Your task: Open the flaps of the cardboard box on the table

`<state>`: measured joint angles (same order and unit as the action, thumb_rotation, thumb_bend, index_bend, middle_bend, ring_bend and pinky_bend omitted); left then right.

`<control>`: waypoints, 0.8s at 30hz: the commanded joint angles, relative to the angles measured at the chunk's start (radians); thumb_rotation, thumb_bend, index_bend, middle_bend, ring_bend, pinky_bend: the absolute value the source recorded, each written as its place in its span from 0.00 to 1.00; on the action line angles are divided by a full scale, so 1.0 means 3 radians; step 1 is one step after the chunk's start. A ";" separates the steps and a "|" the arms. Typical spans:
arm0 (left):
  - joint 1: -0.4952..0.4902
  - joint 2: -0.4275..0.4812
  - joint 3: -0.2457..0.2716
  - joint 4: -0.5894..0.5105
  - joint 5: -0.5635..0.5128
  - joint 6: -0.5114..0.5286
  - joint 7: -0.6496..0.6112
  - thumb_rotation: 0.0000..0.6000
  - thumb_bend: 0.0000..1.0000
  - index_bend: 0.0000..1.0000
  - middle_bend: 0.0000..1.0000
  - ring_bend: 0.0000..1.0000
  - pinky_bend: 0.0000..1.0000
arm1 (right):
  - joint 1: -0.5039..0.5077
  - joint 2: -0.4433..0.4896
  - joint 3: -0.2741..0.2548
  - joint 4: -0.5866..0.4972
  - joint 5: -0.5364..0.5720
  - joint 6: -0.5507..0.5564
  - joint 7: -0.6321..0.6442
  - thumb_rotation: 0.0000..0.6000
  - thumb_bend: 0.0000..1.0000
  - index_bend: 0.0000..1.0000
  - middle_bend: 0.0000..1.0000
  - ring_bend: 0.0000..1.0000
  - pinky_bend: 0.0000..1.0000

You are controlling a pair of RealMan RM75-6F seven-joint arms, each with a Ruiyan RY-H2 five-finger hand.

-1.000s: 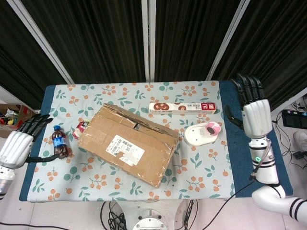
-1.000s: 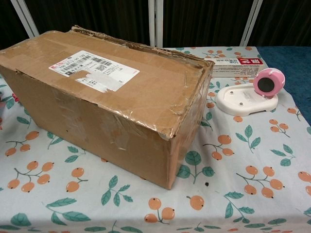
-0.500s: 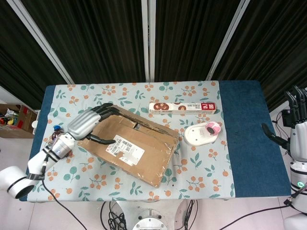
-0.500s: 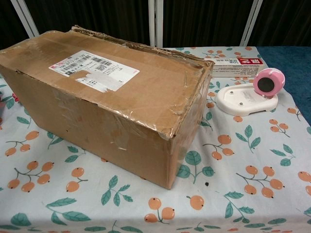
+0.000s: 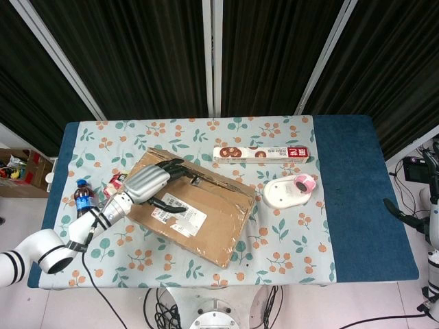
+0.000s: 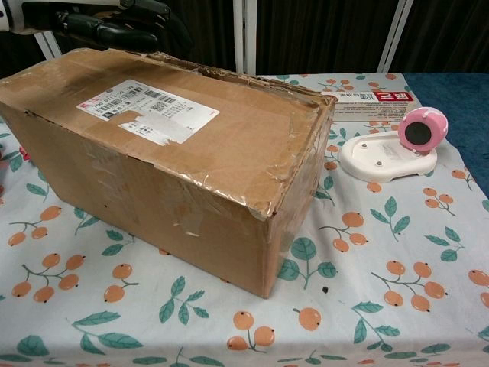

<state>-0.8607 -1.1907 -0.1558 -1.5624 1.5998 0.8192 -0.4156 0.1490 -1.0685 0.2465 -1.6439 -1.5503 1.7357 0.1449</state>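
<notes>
- The cardboard box (image 5: pixel 186 207) is seen lying slantwise at mid-table, its long axis running from far left to near right, flaps shut.
- The left hand (image 5: pixel 152 181) is held over the box's far-left end, fingers spread, nothing gripped.
- The right hand (image 5: pixel 432 218) is kept well apart at the table's right edge; it is open and empty.
- The box's contents are hidden.

Left hand (image 5: pixel 147 184) over cardboard box (image 5: pixel 188 205); bottle (image 5: pixel 85 201) left.

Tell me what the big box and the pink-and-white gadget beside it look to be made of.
Cardboard box: brown corrugated card, matte and worn, with torn edges, glossy clear tape and a white paper label. Pink-and-white gadget: most likely molded plastic, with a smooth, slightly shiny white base and a pink round head with a dark face.
</notes>
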 commanded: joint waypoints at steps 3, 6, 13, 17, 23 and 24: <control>-0.0062 -0.0090 0.0043 0.0059 -0.0031 -0.0026 0.0331 0.19 0.00 0.23 0.22 0.06 0.18 | 0.0001 -0.0024 0.0010 0.0042 -0.0003 0.0007 0.0051 1.00 0.00 0.00 0.00 0.00 0.00; -0.0076 -0.0111 0.0068 0.0058 -0.0094 -0.0063 0.0414 0.17 0.00 0.23 0.24 0.06 0.18 | 0.0001 -0.0039 0.0015 0.0075 -0.0004 0.0012 0.0094 1.00 0.00 0.00 0.00 0.00 0.00; -0.0106 -0.0121 0.0123 0.0039 -0.0147 -0.0092 0.0526 0.16 0.00 0.25 0.32 0.06 0.18 | 0.0003 -0.0080 0.0027 0.0167 0.0012 0.0014 0.0180 1.00 0.01 0.00 0.00 0.00 0.00; -0.0105 -0.0112 0.0116 0.0004 -0.0114 0.0004 0.0491 0.16 0.00 0.25 0.40 0.06 0.18 | -0.0003 -0.0093 0.0037 0.0199 0.0024 0.0024 0.0219 1.00 0.01 0.00 0.00 0.00 0.00; -0.0093 0.0014 0.0110 -0.0149 -0.0017 0.0174 0.0434 0.15 0.00 0.25 0.53 0.10 0.18 | -0.0016 -0.0084 0.0045 0.0208 0.0027 0.0038 0.0248 1.00 0.01 0.00 0.00 0.00 0.00; -0.0090 0.0046 0.0112 -0.0182 -0.0006 0.0190 0.0433 0.16 0.00 0.25 0.56 0.12 0.18 | -0.0018 -0.0083 0.0046 0.0209 0.0028 0.0040 0.0251 1.00 0.01 0.00 0.00 0.00 0.00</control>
<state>-0.8898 -1.1883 -0.1225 -1.6051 1.5909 0.8667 -0.2822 0.1436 -1.0935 0.2602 -1.5813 -1.5419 1.7476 0.2201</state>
